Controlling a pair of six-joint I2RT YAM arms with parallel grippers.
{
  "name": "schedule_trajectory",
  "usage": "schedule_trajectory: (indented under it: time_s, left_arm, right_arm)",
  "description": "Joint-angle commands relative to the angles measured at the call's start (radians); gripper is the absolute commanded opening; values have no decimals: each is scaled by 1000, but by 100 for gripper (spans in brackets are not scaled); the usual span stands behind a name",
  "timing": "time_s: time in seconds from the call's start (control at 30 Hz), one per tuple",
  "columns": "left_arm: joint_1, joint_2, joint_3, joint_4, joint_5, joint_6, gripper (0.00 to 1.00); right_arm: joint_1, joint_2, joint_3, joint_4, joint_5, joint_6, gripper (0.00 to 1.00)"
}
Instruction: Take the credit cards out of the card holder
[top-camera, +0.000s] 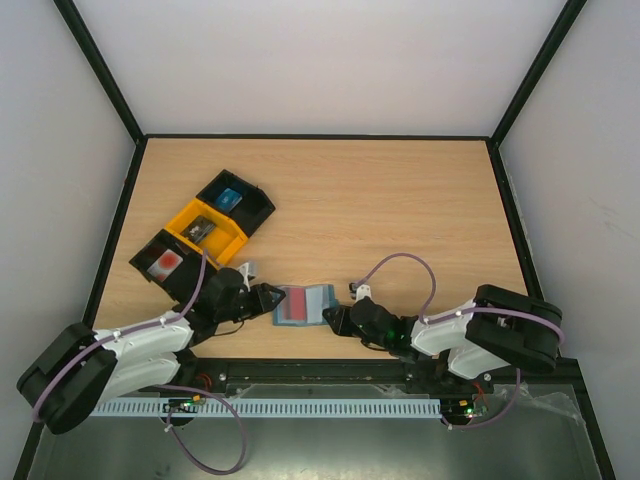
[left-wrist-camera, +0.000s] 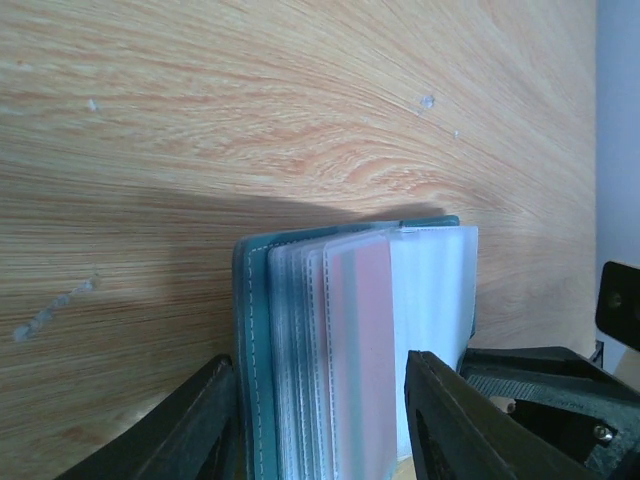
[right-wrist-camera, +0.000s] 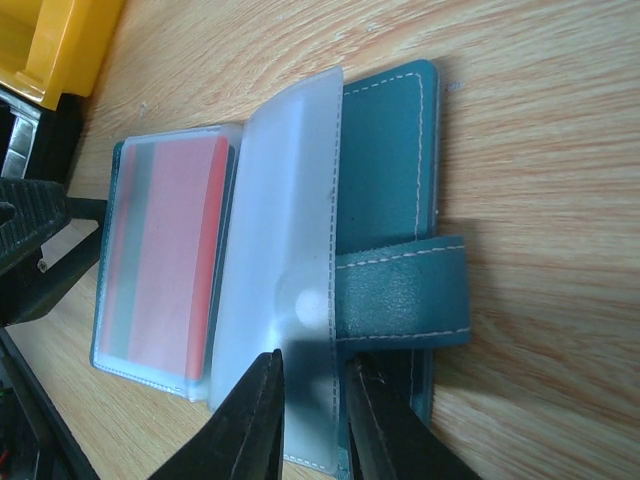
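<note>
The left end effector straddles the red card at its 9 o'clock, grip unclear, while the right end effector pinches the card holder by its clear sleeve.

The card holder lies open on the desk near the front edge, teal-blue with pale stitching and a strap tab on 1 side. Its frosted sleeves fan up. 1 sleeve holds a red card with a grey stripe, fully tucked in.
</note>
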Motion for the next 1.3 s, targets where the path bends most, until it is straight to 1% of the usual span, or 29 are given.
schedule_trajectory:
  time_s: [0.0,0.1,0.27,0.4,0.53,0.73,0.83,1.1,1.23,1.27]
  left_arm:
    - [3,4,-27,82,6,-16,46]
    - [3,0,-23,42,-19,-15,47]
    - [3,-19,-33,9,-56,-10,55]
    - [3,6,-37,37,-40,-12,55]
    - [3,49,-30,60,-25,-9,53]
    - [-1,119,-51,181,30,-31,46]
    - [-9,121,-46,193,32,-29,43]
    - [-27,89,-45,196,19,-30,22]
    - [-33,105,-43,213,27,-29,13]
    - [-34,108,-41,213,28,-30,12]
  right_arm:
    - [5,1,-38,-108,14,5,19]
    - [5,-2,-37,-109,11,7,19]
    - [5,-13,-36,-110,11,6,18]
    - [6,-19,-42,-109,12,9,18]
    - [6,-30,-46,-114,13,12,18]
    - [6,-49,-49,-120,17,19,18]
    - [6,-52,-47,-123,17,15,19]
    - [6,-73,-54,-135,21,19,18]
    - [7,-116,-46,-184,33,17,19]
    - [6,-134,-41,-202,37,14,19]
